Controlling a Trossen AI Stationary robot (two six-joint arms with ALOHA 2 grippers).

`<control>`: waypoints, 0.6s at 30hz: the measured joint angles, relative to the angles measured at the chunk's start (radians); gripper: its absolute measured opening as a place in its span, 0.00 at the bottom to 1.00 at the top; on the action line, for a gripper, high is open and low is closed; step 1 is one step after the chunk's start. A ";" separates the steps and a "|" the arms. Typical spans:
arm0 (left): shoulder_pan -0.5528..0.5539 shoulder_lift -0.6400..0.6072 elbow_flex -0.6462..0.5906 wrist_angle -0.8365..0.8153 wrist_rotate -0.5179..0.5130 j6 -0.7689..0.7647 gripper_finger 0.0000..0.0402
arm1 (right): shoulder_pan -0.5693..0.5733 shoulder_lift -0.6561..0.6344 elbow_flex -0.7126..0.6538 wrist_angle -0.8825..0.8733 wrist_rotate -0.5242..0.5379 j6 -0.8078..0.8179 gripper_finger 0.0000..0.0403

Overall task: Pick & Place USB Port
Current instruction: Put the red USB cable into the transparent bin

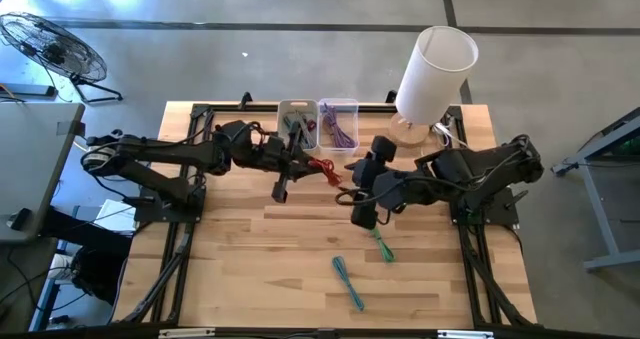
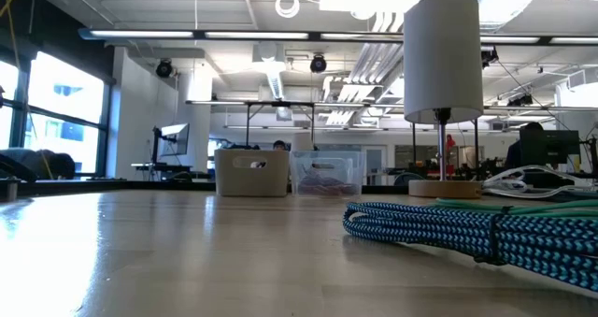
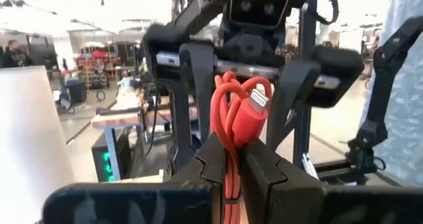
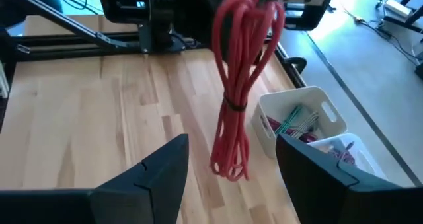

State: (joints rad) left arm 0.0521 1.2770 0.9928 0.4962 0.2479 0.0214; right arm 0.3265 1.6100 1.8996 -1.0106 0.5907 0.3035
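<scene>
A coiled red cable (image 1: 326, 169) with a pale connector (image 3: 258, 102) is in my left gripper (image 1: 312, 164), which is shut on it over the table's middle, just in front of the two bins. In the right wrist view the bundle (image 4: 239, 78) is bound by a dark tie and its loops reach toward the camera. My right gripper (image 1: 352, 187) faces the left one from the right and is open; its fingers (image 4: 158, 168) stand on either side of the cable's free loops without touching them. Neither gripper shows in the low view. My left gripper pinches the red cable bundle between its two fingers (image 3: 264, 174), across the strands (image 3: 228, 151). The fingers come level from the table's left. The bundle sticks out past the fingertips toward the right gripper, loops foremost, and is lifted clear of the table.
A white bin (image 1: 298, 125) holding cables and a clear bin (image 1: 339, 124) with a purple cable stand at the far edge. A white lamp (image 1: 432, 74) is at the far right. A green cable (image 1: 383, 245) and a blue braided cable (image 1: 348, 283) lie near the near edge.
</scene>
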 joint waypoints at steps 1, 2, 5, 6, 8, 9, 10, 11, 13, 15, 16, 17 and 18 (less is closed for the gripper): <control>0.000 0.000 0.000 0.018 0.008 -0.003 0.04 | -0.002 0.000 0.000 0.004 0.000 -0.001 0.55; 0.000 0.000 0.000 0.037 0.016 -0.004 0.04 | -0.007 0.000 0.000 0.008 -0.002 -0.005 0.55; 0.000 0.000 0.000 0.069 0.022 -0.009 0.04 | -0.026 0.000 0.000 0.034 -0.042 -0.022 0.55; 0.000 0.000 0.000 0.072 0.025 -0.014 0.04 | -0.034 0.000 0.000 0.052 -0.076 -0.031 0.55; 0.000 0.000 0.000 0.086 0.037 -0.027 0.04 | -0.052 0.000 0.000 0.098 -0.132 -0.042 0.55; 0.000 0.000 0.000 0.089 0.038 -0.027 0.04 | -0.059 0.000 0.000 0.116 -0.143 -0.042 0.55; 0.000 0.000 0.000 0.090 0.039 -0.027 0.04 | -0.066 0.000 0.000 0.134 -0.151 -0.043 0.55; 0.000 0.000 0.000 0.088 0.039 -0.027 0.04 | -0.073 0.000 0.000 0.149 -0.160 -0.047 0.55; 0.000 0.000 0.000 0.085 0.039 -0.027 0.04 | -0.085 0.000 0.000 0.156 -0.181 -0.057 0.55; 0.000 0.000 0.000 0.089 0.048 -0.027 0.04 | -0.095 0.006 0.000 0.160 -0.191 -0.058 0.55; 0.000 0.000 0.000 0.090 0.053 -0.027 0.04 | -0.100 0.009 0.000 0.161 -0.195 -0.058 0.55; 0.000 0.000 0.000 0.090 0.054 -0.027 0.04 | -0.105 0.013 0.000 0.160 -0.204 -0.059 0.55; 0.000 0.000 0.000 0.092 0.057 -0.027 0.04 | -0.108 0.020 0.000 0.160 -0.217 -0.061 0.55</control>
State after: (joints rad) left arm 0.0521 1.2774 0.9928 0.5880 0.3054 -0.0055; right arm 0.2181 1.6304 1.8999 -0.8510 0.3737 0.2422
